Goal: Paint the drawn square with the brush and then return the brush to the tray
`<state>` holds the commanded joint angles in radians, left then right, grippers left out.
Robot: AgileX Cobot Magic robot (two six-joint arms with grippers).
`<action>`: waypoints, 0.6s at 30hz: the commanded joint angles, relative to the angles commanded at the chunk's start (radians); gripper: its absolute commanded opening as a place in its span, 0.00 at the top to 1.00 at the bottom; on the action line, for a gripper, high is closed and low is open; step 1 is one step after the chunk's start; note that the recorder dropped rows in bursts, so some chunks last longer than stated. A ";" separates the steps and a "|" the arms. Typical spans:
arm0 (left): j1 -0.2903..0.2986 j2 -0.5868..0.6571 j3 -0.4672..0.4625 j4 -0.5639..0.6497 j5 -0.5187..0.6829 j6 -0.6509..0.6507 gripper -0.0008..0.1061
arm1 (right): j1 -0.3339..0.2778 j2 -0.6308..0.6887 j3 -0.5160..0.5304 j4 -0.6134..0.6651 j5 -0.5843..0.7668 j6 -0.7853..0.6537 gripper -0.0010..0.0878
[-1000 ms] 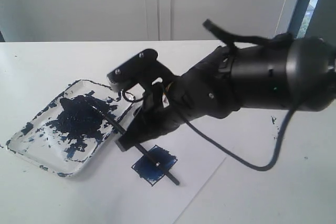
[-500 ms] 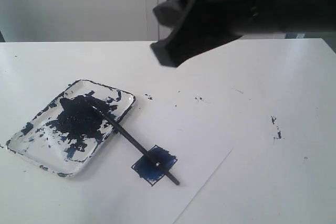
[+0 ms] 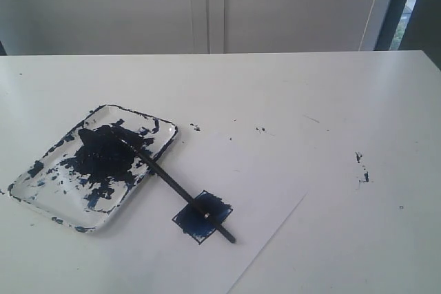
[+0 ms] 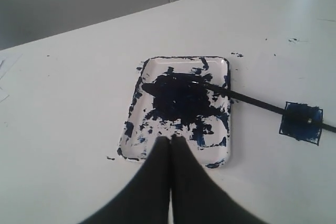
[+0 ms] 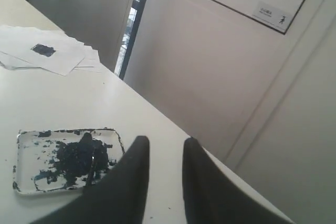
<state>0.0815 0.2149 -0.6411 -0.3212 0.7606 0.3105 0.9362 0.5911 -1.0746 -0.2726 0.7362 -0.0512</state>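
No text can be read; the small label on the wall panel is too blurred.

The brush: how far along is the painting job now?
Done: the drawn square is filled in dark blue. The brush lies with its tip in the tray, but its handle sticks out over the rim and across the square. In hand: nothing; the right gripper is open and empty, the left gripper shut and empty. Left: probably nothing, unless the whole brush must be inside.
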 joint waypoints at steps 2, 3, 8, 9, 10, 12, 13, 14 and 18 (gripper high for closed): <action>0.000 -0.025 0.066 -0.012 -0.054 -0.008 0.99 | 0.000 -0.032 0.018 -0.060 0.046 0.051 0.73; 0.000 -0.035 0.096 -0.022 -0.077 -0.010 0.99 | 0.000 -0.051 0.031 -0.101 0.065 0.081 0.73; 0.000 -0.052 0.211 -0.045 -0.223 -0.027 0.99 | 0.000 -0.138 0.103 -0.280 0.079 0.240 0.73; 0.000 -0.052 0.230 -0.045 -0.252 -0.025 0.99 | 0.000 -0.155 0.122 -0.308 0.079 0.252 0.73; 0.000 -0.052 0.245 -0.045 -0.275 -0.023 0.99 | 0.000 -0.165 0.134 -0.321 0.079 0.262 0.73; 0.000 -0.052 0.277 -0.045 -0.316 -0.023 0.99 | 0.000 -0.179 0.167 -0.342 0.079 0.297 0.73; 0.000 -0.052 0.286 -0.045 -0.327 -0.023 0.99 | 0.000 -0.184 0.184 -0.350 0.079 0.311 0.73; 0.000 -0.052 0.297 -0.046 -0.335 -0.023 0.99 | 0.000 -0.187 0.200 -0.358 0.079 0.329 0.73; -0.002 -0.050 0.345 -0.097 -0.384 -0.025 0.99 | 0.000 -0.194 0.308 -0.408 0.079 0.384 0.73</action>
<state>0.0794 0.1646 -0.2958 -0.4179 0.3761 0.2858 0.9362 0.3975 -0.7663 -0.6811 0.8150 0.3327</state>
